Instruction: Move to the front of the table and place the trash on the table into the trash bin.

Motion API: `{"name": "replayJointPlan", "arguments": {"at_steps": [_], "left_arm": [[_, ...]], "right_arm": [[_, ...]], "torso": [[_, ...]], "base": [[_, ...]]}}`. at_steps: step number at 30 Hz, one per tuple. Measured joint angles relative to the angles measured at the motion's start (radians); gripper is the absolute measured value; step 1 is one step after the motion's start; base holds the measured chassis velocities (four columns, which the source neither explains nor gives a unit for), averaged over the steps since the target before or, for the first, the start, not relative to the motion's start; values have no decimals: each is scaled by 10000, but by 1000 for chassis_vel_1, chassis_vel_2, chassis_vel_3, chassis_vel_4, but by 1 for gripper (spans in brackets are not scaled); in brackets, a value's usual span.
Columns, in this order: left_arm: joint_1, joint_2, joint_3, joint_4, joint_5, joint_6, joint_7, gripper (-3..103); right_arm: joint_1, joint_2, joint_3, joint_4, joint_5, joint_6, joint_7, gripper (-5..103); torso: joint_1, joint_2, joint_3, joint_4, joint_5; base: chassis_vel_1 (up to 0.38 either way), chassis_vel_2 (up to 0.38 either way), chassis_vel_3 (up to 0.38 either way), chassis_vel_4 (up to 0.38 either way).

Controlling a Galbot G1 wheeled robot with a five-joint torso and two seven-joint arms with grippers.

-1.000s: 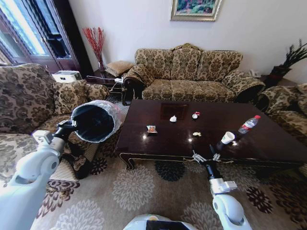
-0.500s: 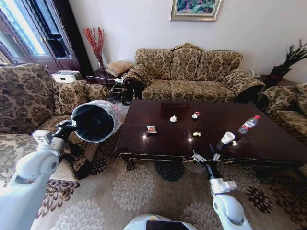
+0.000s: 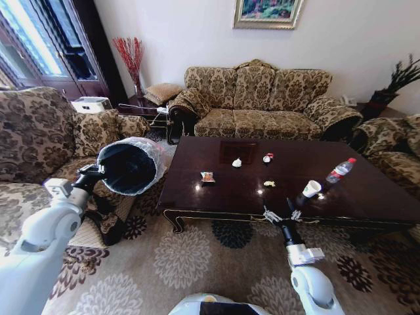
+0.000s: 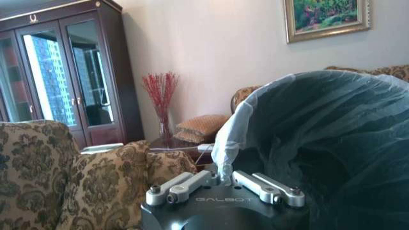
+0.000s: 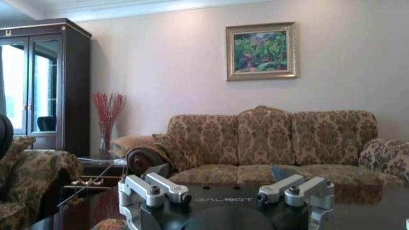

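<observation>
The glossy dark table (image 3: pixel 223 197) fills the middle of the head view. On it lie a crumpled white paper (image 3: pixel 237 162), a red-and-white scrap (image 3: pixel 267 157), a snack wrapper (image 3: pixel 207 176) and a yellowish bit (image 3: pixel 269 184). A white paper cup (image 3: pixel 312 189) and a red-capped bottle (image 3: pixel 340 170) stand toward its right. My left gripper (image 3: pixel 97 173) is shut on the rim of the black, bag-lined trash bin (image 3: pixel 131 164), held tilted in the air left of the table. The left wrist view shows that gripper (image 4: pixel 223 179) clamped on the bin's bag edge (image 4: pixel 332 143). My right gripper (image 3: pixel 282 212) hovers open at the table's front edge, short of the cup; it (image 5: pixel 221 173) holds nothing.
A patterned sofa (image 3: pixel 262 105) stands behind the table, another sofa (image 3: pixel 46 131) at the left, an armchair (image 3: pixel 394 144) at the right. A small side table (image 3: pixel 141 108) sits in the back-left corner. Floral carpet (image 3: pixel 190 262) lies between me and the table.
</observation>
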Motion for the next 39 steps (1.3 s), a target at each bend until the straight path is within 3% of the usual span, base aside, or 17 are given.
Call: {"name": "replayJointPlan", "arguments": {"at_steps": [39], "left_arm": [[0,0,0,0,0,0,1,0]], "right_arm": [[-2,0,0,0,0,0,0,100]], "torso": [[-3,1,-1,0,0]], "base": [[-4,4,3,-6]]}}
